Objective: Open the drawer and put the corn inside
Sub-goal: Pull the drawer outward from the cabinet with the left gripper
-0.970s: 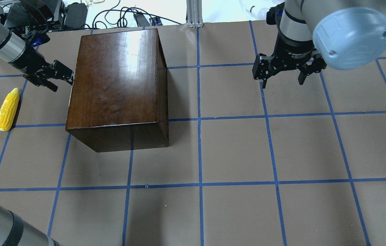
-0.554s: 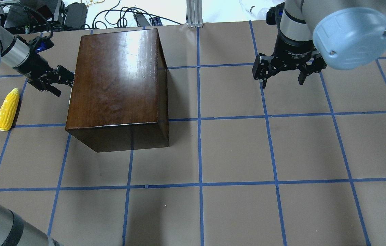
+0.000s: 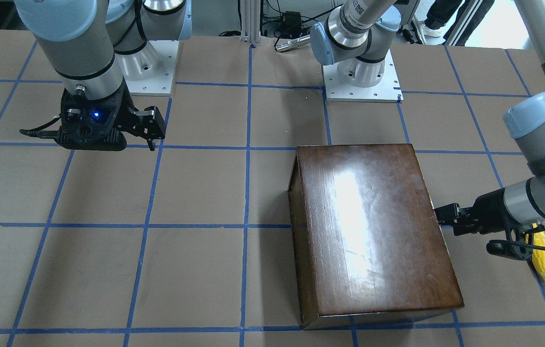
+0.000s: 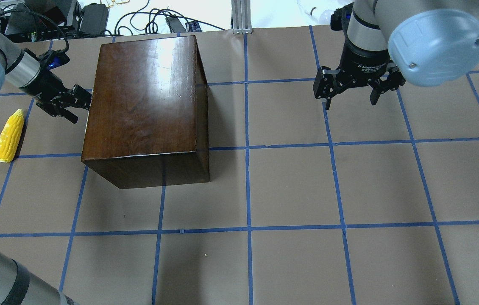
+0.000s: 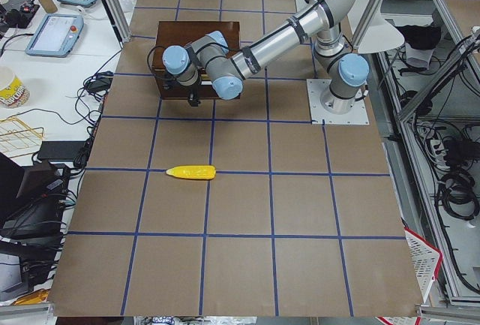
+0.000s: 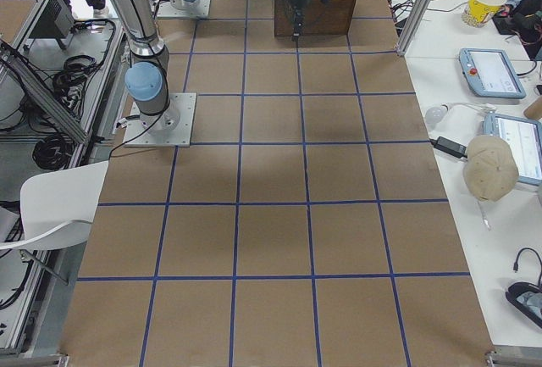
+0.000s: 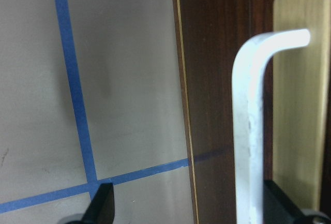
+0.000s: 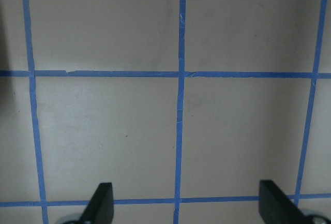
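The left gripper [image 4: 79, 105] is held wide astride the handle [image 7: 245, 131] of the drawer [image 7: 217, 79]; the right gripper [image 4: 350, 103] is held wide above the table [image 4: 290, 190]; the corn [image 4: 9, 135] is left lying apart.

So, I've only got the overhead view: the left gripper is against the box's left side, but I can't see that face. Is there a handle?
Observer: Yes. The left wrist view shows a pale metal handle on the dark drawer, standing between the fingers of the left gripper.
Operator: Is it gripped?
Observer: No, the gripper is open: one finger sits right beside the handle, and the other is far off, over the table.
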Robot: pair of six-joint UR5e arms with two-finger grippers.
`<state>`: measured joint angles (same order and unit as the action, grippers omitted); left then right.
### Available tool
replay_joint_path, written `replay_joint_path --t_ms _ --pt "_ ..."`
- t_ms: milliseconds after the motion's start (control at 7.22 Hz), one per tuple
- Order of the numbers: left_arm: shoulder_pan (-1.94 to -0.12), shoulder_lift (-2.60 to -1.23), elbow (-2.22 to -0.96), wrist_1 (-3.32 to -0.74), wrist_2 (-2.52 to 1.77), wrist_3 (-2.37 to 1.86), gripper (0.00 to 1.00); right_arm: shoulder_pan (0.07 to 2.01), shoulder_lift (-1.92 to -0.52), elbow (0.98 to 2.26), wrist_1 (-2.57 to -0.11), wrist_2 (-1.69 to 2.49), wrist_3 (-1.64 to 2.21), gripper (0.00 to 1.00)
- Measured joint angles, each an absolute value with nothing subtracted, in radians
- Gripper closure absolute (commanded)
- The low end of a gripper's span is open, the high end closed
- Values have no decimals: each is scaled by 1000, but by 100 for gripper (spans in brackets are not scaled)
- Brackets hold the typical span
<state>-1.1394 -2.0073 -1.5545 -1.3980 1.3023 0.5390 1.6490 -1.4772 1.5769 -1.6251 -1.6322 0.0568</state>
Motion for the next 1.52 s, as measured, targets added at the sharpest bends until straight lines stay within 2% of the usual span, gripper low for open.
replay_joint_path --t_ms 1524 --pt "-1036 -2034 -1529 -1398 1307 675 0 1649 -1477 1577 -1625 -1632 57 0"
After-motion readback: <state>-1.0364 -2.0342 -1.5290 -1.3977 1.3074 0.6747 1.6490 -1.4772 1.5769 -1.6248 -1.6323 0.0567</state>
